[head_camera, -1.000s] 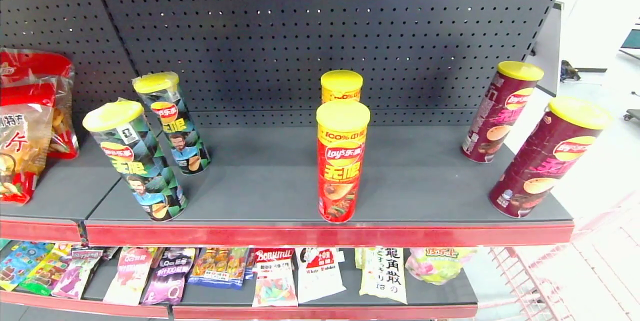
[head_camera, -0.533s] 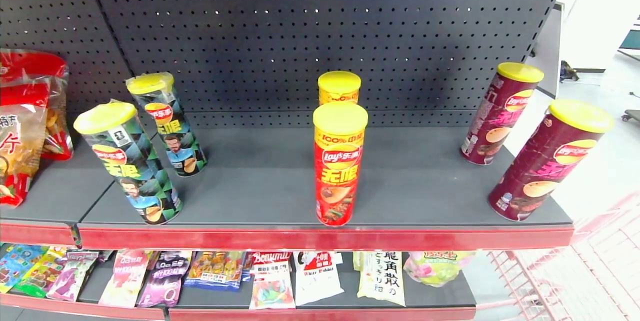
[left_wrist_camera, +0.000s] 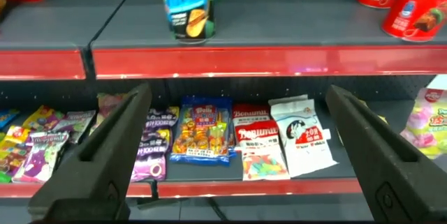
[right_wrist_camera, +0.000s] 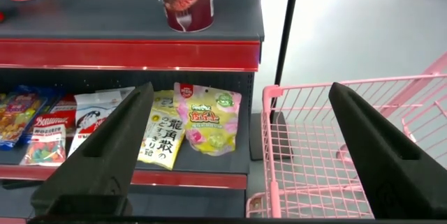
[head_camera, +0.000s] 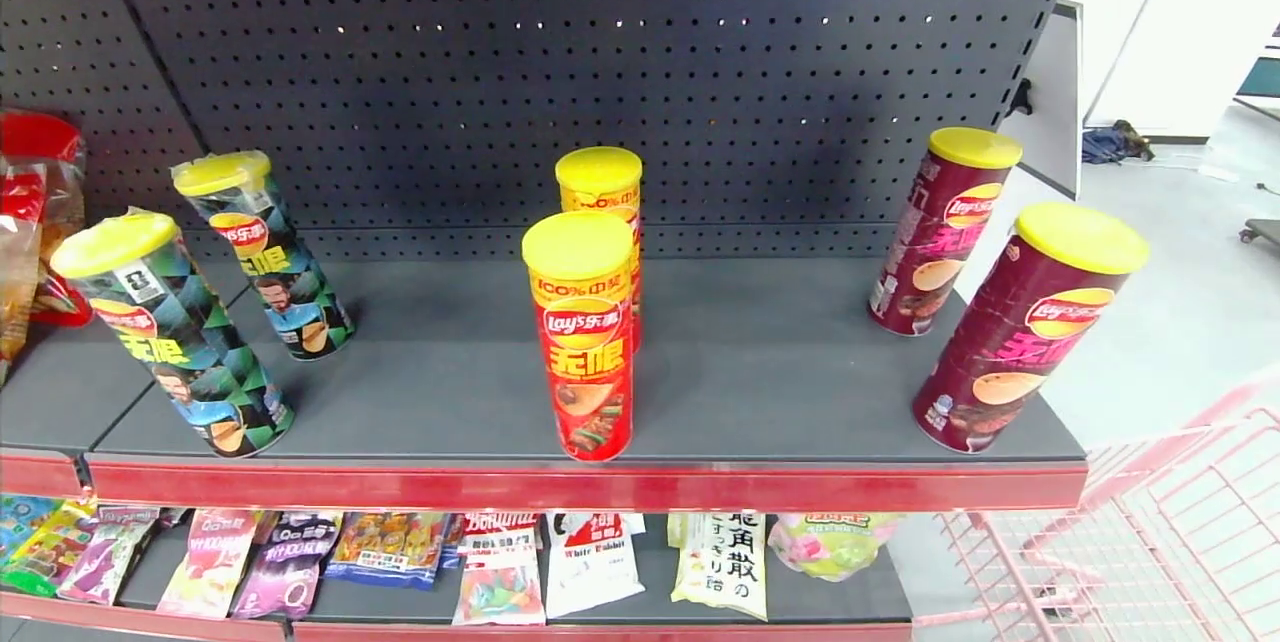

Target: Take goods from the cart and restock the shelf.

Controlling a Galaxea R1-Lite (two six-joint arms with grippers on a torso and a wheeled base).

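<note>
Head view, compared with 0.5 s ago: the whole scene sits further left and more of the cart shows, so the camera has shifted. The cans keep their places on the shelf.

- Grey upper shelf with red front edge (head_camera: 760,372) carries three pairs of cans, all upright:
  - Left: two green-patterned chip cans with yellow lids (head_camera: 170,342).
  - Middle: two red chip cans with yellow lids (head_camera: 580,342), one behind the other.
  - Right end: two maroon chip cans with yellow lids (head_camera: 1020,342).
- Lower shelf (head_camera: 850,602) holds a row of flat snack bags (head_camera: 500,572).
- Pink wire cart (right_wrist_camera: 268,112) stands just beside the shelf's right end.
- Left gripper (left_wrist_camera: 237,161): fingers spread wide, holding nothing, facing the lower shelf.
- Right gripper (right_wrist_camera: 237,154): fingers spread wide, holding nothing, facing the shelf end and the cart.
</note>
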